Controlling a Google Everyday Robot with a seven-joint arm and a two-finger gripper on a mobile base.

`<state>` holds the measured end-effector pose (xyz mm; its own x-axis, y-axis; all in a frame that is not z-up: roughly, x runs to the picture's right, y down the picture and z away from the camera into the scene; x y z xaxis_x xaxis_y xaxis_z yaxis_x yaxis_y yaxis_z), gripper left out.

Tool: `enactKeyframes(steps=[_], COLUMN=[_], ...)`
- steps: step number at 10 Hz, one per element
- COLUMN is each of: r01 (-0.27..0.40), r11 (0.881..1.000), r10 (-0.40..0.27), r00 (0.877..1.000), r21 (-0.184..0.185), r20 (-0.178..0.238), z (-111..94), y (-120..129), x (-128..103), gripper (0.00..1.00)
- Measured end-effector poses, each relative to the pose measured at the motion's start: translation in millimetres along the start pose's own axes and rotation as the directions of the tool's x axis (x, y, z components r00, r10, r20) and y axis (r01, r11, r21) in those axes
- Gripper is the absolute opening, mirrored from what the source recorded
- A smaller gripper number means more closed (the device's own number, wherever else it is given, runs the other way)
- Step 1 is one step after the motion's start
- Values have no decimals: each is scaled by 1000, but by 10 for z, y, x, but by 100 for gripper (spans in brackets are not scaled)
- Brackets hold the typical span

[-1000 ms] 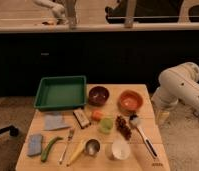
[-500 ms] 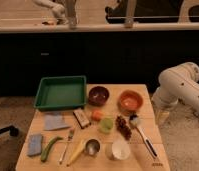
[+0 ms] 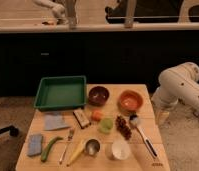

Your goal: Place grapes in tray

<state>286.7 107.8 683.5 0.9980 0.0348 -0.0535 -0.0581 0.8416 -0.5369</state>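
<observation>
Your grapes point(image 3: 123, 127) lie on the table point(image 3: 100, 163), with the tray point(image 3: 60, 93) at their 10 o'clock. The gripper point(image 3: 163, 116) hangs off the table edge at their 3 o'clock. You cannot tell if it is clenched or released.

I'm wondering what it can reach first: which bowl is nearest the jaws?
The orange bowl, the right-hand one. The dark bowl sits further left, beside the tray. The jaws hang just off the table's right edge, past the orange bowl.

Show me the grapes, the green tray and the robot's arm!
grapes point(image 3: 124, 127), camera view, middle of the bunch.
tray point(image 3: 60, 93), camera view, its bare floor.
arm point(image 3: 180, 85), camera view, its white elbow at the right; the gripper is not in view.
</observation>
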Motion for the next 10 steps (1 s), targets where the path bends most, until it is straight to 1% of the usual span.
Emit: enactKeyframes(steps=[3, 4, 6, 8, 9, 10], r01=[-2, -10, -22, -33, -41, -51], r11=[1000, 1000, 1000, 999, 999, 999], r10=[2, 11, 23, 35, 43, 52], r00=[1000, 1000, 997, 992, 989, 988], r21=[4, 9, 15, 19, 14, 13], r20=[-6, -21, -74, -119, -139, -147], z=[4, 2, 40, 68, 96, 114], y=[4, 27, 65, 118, 158, 171], x=[-1, -7, -169, -275, -359, -452], gripper=[80, 80, 80, 80, 80, 80])
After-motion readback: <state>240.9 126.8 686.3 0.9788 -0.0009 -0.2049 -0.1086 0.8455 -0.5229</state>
